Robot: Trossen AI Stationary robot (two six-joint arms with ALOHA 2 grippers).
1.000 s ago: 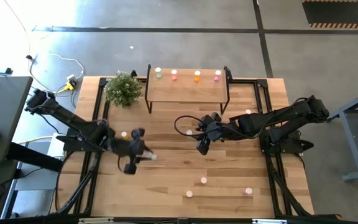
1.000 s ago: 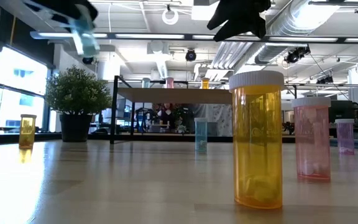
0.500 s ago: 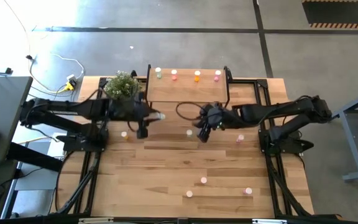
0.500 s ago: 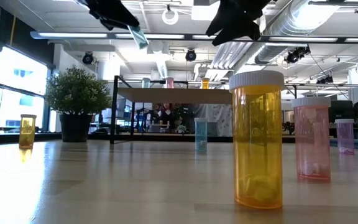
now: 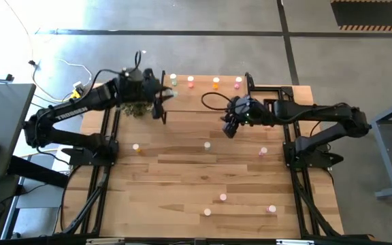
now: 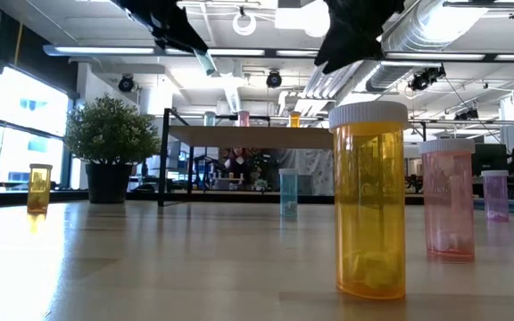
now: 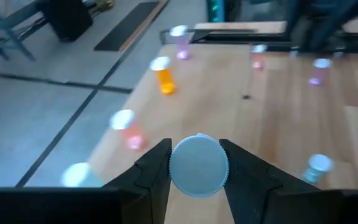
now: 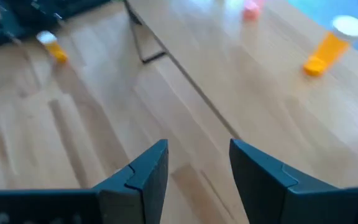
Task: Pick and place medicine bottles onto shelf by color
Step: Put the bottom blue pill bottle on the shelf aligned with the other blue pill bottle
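My left gripper (image 5: 163, 97) hangs above the left end of the shelf (image 5: 206, 101), shut on a pale green bottle (image 6: 205, 61) whose pale cap (image 7: 197, 165) faces the wrist camera. On the shelf's far edge stand a green (image 5: 173, 81), a pink (image 5: 190, 82), an orange (image 5: 216, 83) and a magenta bottle (image 5: 238, 82). My right gripper (image 5: 229, 128) hangs open above the shelf's near edge, toward its right end, with nothing between its fingers (image 8: 145, 171). My left gripper pinches the pale green bottle at its cap end (image 7: 174, 167) between its two fingers (image 7: 157, 169), one on either side. The fingers slant down from the table's left. The bottle is lifted clear of the shelf and tilted, its body below the fingers (image 6: 205, 61).
A potted plant (image 5: 133, 102) stands just left of the shelf, under the left arm. Loose bottles stand on the table: orange (image 5: 136, 147), pale (image 5: 207, 145), pink (image 5: 263, 152), and three near the front edge (image 5: 222, 198). The middle planks (image 5: 182, 177) lie bare.
My left gripper has swung from the table's middle left toward the far edge and up, carrying the green bottle to the shelf's left end. My right gripper, still open, has gone toward the far edge, to the shelf's near edge.
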